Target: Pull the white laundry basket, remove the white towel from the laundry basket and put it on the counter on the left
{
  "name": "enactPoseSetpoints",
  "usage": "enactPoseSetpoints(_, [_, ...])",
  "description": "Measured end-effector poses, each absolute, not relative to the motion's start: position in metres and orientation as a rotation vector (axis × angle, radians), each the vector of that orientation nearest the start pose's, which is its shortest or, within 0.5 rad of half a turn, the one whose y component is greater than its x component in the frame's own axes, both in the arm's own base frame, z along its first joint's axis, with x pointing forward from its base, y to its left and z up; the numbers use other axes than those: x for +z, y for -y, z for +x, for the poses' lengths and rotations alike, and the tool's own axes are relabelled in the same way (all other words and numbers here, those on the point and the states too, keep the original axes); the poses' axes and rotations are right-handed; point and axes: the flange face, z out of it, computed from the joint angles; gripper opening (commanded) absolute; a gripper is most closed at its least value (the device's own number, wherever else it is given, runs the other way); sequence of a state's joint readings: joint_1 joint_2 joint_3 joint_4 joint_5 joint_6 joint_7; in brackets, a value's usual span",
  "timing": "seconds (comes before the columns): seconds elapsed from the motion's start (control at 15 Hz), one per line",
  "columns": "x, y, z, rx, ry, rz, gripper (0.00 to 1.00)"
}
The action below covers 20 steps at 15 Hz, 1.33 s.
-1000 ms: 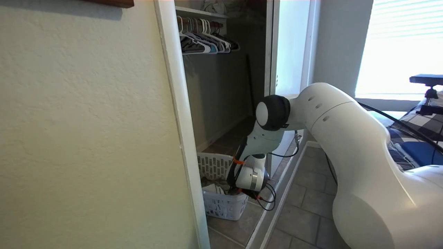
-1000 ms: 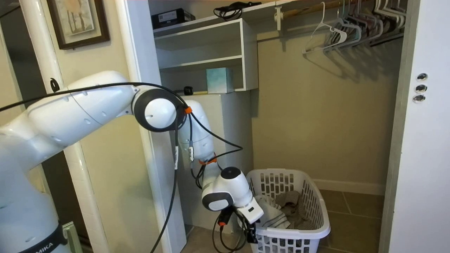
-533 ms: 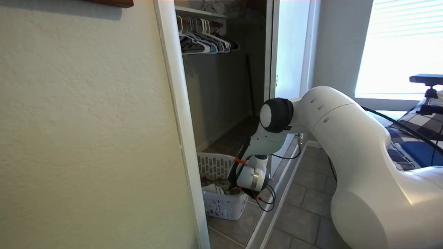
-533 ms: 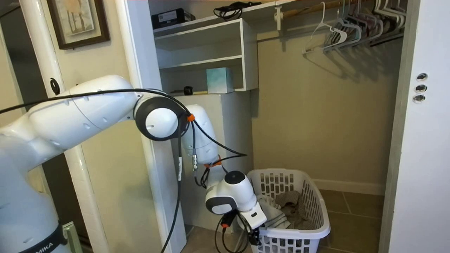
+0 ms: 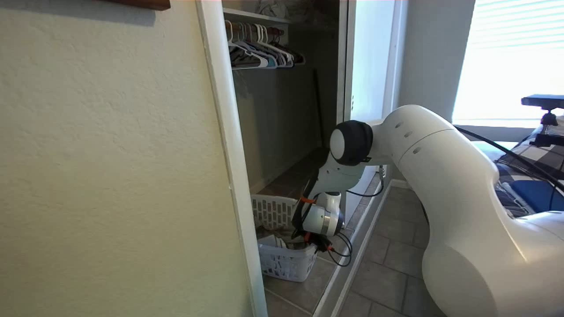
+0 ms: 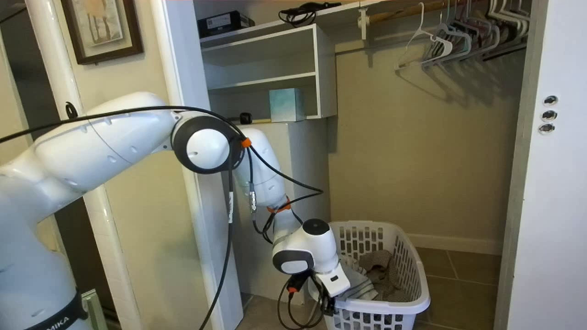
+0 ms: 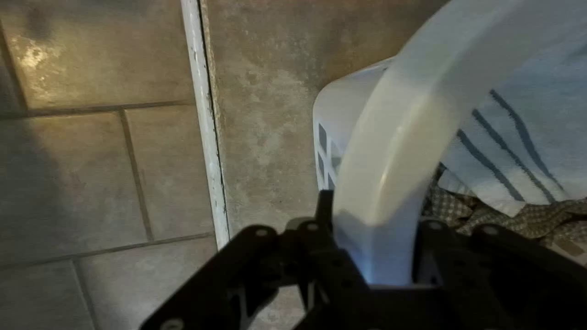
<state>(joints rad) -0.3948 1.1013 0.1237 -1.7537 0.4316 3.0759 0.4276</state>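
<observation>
One basket [image 6: 385,306] on closet tiles [image 6: 458,295]

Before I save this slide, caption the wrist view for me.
Gripper closed on the basket rim, with a striped towel and brown cloth inside, tiled floor below.

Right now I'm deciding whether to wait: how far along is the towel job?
Done, apparently: the gripper holds the rim of the white laundry basket. In hand: probably the pull; the basket is inside the closet. To do: lift out the striped white towel, which lies in the basket, and set it down.
</observation>
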Motion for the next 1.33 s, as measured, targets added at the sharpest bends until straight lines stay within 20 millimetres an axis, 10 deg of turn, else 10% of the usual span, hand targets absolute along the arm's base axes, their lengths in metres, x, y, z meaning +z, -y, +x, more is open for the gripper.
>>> enactPoseSetpoints(0.73, [-0.014, 0.193, 0.526, -0.080, -1.716, -2.450, 0.01])
enactPoseSetpoints(1.33, [-0.015, 0.201, 0.423, -0.003, -1.898, -2.432, 0.01])
